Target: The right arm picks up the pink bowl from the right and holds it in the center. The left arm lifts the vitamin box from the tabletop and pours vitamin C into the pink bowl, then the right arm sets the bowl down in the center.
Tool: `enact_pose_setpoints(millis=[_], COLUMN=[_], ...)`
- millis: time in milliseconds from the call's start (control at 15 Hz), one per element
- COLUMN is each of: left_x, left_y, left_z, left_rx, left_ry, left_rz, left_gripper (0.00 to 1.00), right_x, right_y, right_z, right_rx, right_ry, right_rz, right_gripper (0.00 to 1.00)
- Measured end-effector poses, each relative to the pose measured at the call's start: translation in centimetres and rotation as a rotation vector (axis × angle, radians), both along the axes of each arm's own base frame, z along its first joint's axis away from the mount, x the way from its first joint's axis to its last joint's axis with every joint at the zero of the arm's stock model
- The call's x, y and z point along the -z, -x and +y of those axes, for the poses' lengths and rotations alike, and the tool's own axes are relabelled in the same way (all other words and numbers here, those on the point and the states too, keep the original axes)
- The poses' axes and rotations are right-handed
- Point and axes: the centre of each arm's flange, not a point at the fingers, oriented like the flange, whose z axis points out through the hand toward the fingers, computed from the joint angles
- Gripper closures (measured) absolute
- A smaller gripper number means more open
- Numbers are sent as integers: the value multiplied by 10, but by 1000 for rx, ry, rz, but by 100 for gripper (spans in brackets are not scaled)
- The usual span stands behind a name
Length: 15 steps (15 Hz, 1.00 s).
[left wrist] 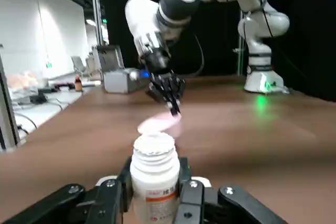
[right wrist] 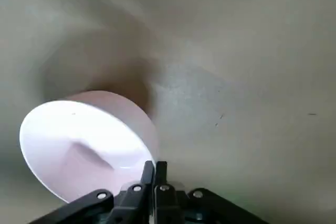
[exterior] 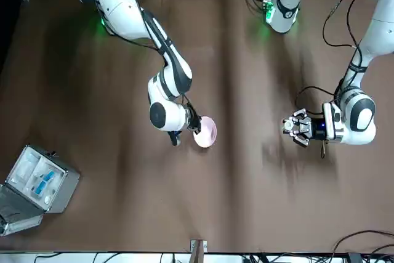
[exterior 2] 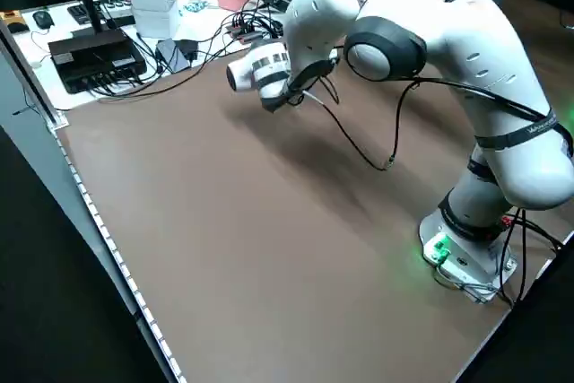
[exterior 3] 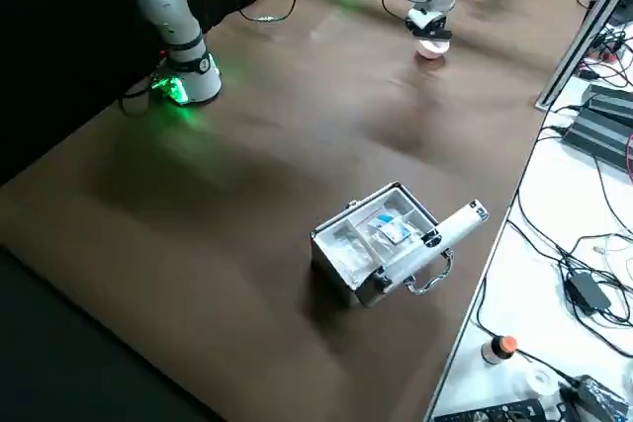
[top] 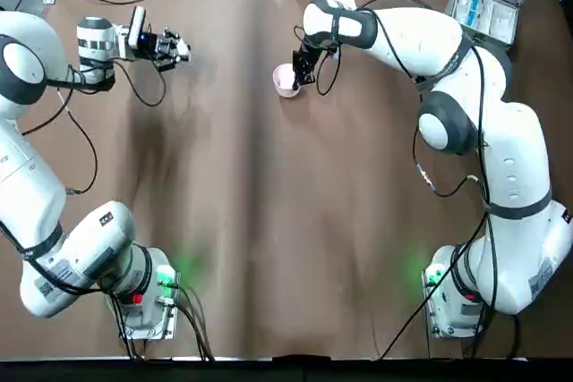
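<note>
Bowl (top: 284,80) is gripped at its rim by the right pincer (top: 305,72), upper centre of the top view; white bottle (left wrist: 155,179) is clasped by the left pincer (top: 176,47), upper left

The top camera looked straight down at the tabletop (top: 269,266), while the front one faced the robot; both shared the pink bowl (top: 286,80). Side cameras looked diagonally down. Wrist cameras sat close behind each hand's fingers, the left facing across, the right facing downward.
</note>
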Motion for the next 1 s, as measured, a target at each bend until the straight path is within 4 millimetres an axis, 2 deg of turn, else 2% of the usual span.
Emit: enact_pose_setpoints(millis=[333, 400, 667, 800, 1000], left_x=[42, 60, 87, 96, 105], left_y=[22, 30, 39, 40, 39], left_z=[36, 46, 56, 61, 68], left_rx=[10, 0, -26, -37, -32], left_ry=[-54, -50, -65, -76, -90], left_rz=[-10, -18, -17, -15, -17], left_gripper=[64, 64, 64, 64, 64], right_x=[8, 9, 9, 11, 16], right_y=[1, 1, 1, 1, 2], right_z=[-1, -2, -2, -2, -3], right_rx=[-5, -6, -9, -14, -24], right_ry=[10, 11, 12, 18, 32], right_rz=[6, 5, 4, 2, -1], right_gripper=[97, 97, 97, 86, 82])
